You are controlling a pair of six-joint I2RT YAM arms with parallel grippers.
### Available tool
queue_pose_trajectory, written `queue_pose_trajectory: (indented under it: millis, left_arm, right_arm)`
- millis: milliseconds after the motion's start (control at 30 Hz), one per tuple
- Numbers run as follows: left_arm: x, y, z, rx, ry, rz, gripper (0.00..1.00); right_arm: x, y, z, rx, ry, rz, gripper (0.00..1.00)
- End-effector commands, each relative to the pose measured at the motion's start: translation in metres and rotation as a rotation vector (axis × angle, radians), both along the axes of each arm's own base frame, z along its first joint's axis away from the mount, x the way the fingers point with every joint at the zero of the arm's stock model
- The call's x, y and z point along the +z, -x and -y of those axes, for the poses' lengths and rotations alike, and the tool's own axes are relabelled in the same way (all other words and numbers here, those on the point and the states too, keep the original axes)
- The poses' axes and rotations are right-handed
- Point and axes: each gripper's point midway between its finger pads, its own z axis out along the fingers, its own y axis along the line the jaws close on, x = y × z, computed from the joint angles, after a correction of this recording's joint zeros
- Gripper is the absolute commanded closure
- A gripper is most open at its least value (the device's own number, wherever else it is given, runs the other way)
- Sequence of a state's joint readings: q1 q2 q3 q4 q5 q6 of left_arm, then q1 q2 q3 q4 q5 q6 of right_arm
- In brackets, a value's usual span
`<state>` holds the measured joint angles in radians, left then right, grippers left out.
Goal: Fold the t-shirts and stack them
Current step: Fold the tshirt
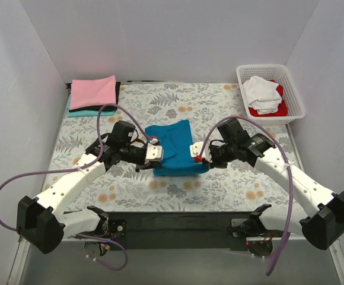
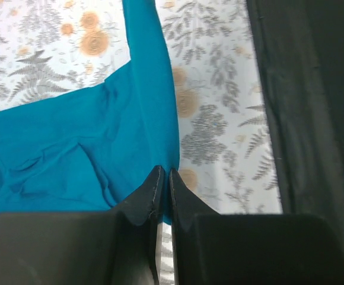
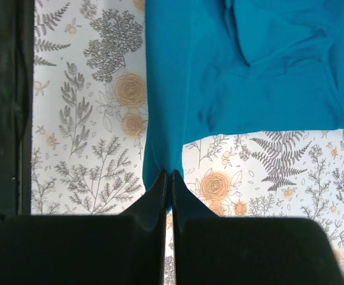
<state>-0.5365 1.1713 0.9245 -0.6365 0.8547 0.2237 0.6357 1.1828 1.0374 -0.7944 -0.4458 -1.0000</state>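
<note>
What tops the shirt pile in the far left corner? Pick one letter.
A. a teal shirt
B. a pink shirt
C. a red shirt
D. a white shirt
B: the pink shirt lies topmost there, while the white shirt and red shirt sit in the basket and the teal shirt lies mid-table.
</note>
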Motion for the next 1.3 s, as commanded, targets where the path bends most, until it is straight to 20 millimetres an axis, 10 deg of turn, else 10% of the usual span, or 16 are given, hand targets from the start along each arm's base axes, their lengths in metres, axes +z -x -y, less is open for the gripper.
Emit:
queue_pose_trajectory:
  millis: [0, 200, 533, 833, 1100, 1267]
  left_arm:
    - [0.004, 0.035, -0.013, -0.019, -0.021, -0.148, 1.0]
    - [0.012, 0.01, -0.017, 0.06, 0.008, -0.243, 1.0]
    - [-0.009, -0.106, -0.035, 0.276, 0.02, -0.311, 1.0]
    - [-0.07, -0.211, -0.051, 0.42, -0.031, -0.425, 0.96]
    - [-0.125, -0.211, -0.056, 0.483, -0.079, -0.523, 0.91]
    - [-0.121, -0.166, -0.052, 0.438, -0.08, -0.566, 0.91]
  right_arm:
    - [0.015, 0.012, 0.005, -0.011, 0.022, -0.066, 0.99]
    - [0.023, -0.02, -0.023, 0.021, 0.032, -0.092, 0.99]
    - [0.014, -0.12, -0.05, 0.03, 0.025, -0.071, 0.99]
    - [-0.061, -0.193, -0.071, 0.026, 0.065, -0.145, 0.99]
    - [-0.124, -0.178, -0.066, -0.023, 0.123, -0.32, 0.99]
    - [-0.114, -0.131, -0.058, -0.041, 0.11, -0.423, 0.99]
